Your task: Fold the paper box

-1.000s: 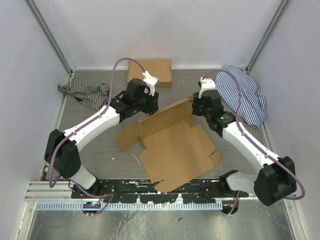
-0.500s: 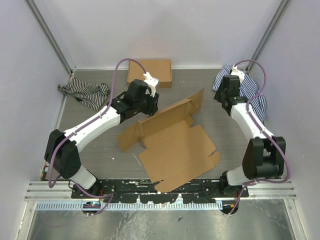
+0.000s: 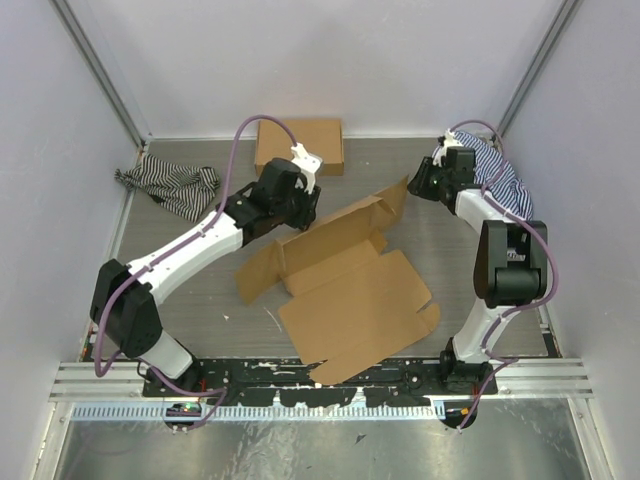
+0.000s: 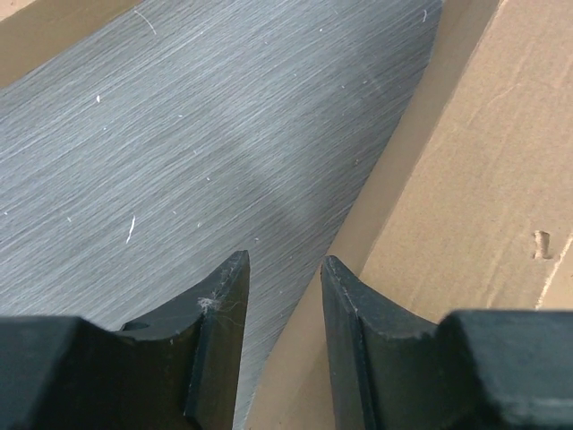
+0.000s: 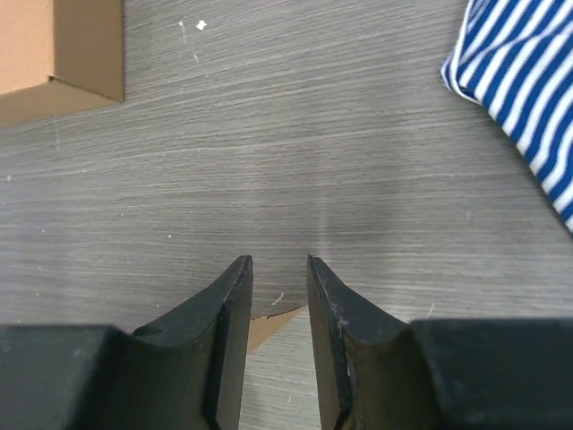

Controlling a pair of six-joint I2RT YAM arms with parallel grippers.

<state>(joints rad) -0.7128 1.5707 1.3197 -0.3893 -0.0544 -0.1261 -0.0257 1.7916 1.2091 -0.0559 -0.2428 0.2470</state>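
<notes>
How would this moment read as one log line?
paper box: unfolded, flap raised | left pincer: open, empty | right pincer: open, empty

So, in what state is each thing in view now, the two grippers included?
paper box: unfolded, mostly flat, far flap raised.
low cardboard box: closed, no flaps showing.
black-and-white striped cloth: crumpled.
blue striped cloth: loosely heaped.
left gripper: open, nothing between the fingers.
right gripper: narrowly open, holding nothing.

paper box (image 3: pixel 350 290) lies before closed box (image 3: pixel 325 143), right of a cloth (image 3: pixel 172 187).
</notes>
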